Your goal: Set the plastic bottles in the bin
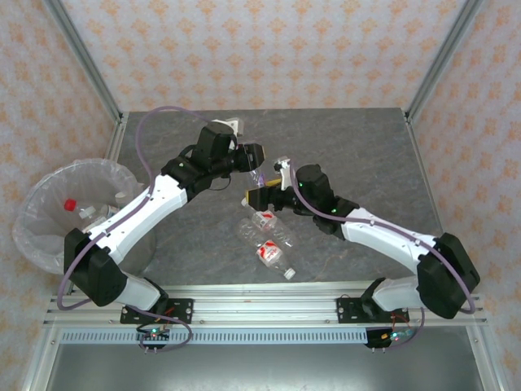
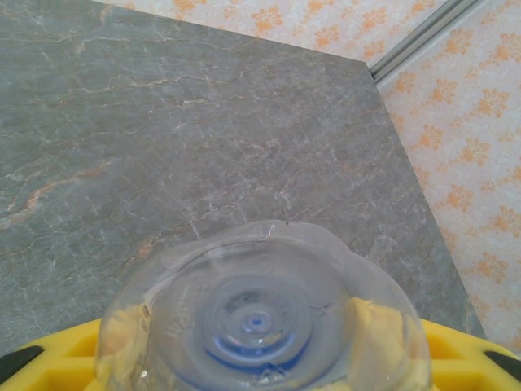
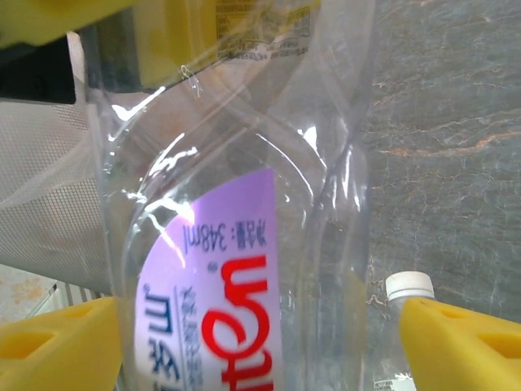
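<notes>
Midway through a handover: the bin (image 1: 49, 186) sits far left. The left pincer (image 2: 260, 354) clamps the purple-label bottle (image 3: 244, 244) above the bench (image 2: 203, 122). The right pincer (image 3: 259, 342) stands released. Next, I judge, swing left and drop it in.

bin (image 1: 32, 232) off the left edge of the bench (image 1: 366, 155), binned bottles (image 1: 81, 210) inside it, loose bottles (image 1: 273, 254) lying front-centre on the bench, raised bottle (image 3: 228, 269) behind them, between left pincer (image 2: 260, 362) and right pincer (image 3: 252, 342)
</notes>
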You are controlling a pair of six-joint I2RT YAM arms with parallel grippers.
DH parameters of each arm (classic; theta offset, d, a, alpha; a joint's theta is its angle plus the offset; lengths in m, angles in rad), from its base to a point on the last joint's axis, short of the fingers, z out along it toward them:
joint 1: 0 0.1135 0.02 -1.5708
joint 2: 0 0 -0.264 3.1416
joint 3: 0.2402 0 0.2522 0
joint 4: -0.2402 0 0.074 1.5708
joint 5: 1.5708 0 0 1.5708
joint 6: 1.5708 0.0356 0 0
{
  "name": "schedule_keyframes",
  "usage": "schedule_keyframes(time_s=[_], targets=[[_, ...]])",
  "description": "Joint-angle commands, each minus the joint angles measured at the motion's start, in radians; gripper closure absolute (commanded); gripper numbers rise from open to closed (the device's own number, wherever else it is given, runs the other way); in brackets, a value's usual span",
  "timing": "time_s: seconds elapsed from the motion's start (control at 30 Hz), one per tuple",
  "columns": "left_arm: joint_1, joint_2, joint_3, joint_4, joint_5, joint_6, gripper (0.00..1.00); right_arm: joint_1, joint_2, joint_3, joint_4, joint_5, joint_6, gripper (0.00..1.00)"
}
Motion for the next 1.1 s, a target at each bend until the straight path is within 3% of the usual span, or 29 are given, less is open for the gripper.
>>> schedule_keyframes(time_s=[0.0,0.07,0.67,1.07], targets=[[-0.005,-0.028,0.029,-0.015,-0.058,0.022,0.49,-0.001,-0.054,-0.024,-0.013,0.056,-0.041,0.08],[-0.005,-0.029,0.028,-0.018,-0.068,0.02,0.49,-0.001,-0.069,-0.039,-0.016,0.071,-0.048,0.01],[0.039,-0.089,0.014,-0.05,-0.118,0.021,0.5,-0.001,-0.064,-0.08,-0.116,0.184,-0.141,0.01],[0.113,-0.247,-0.032,-0.129,-0.218,0.035,0.5,-0.001,-0.067,-0.111,-0.077,0.373,-0.109,0.01]])
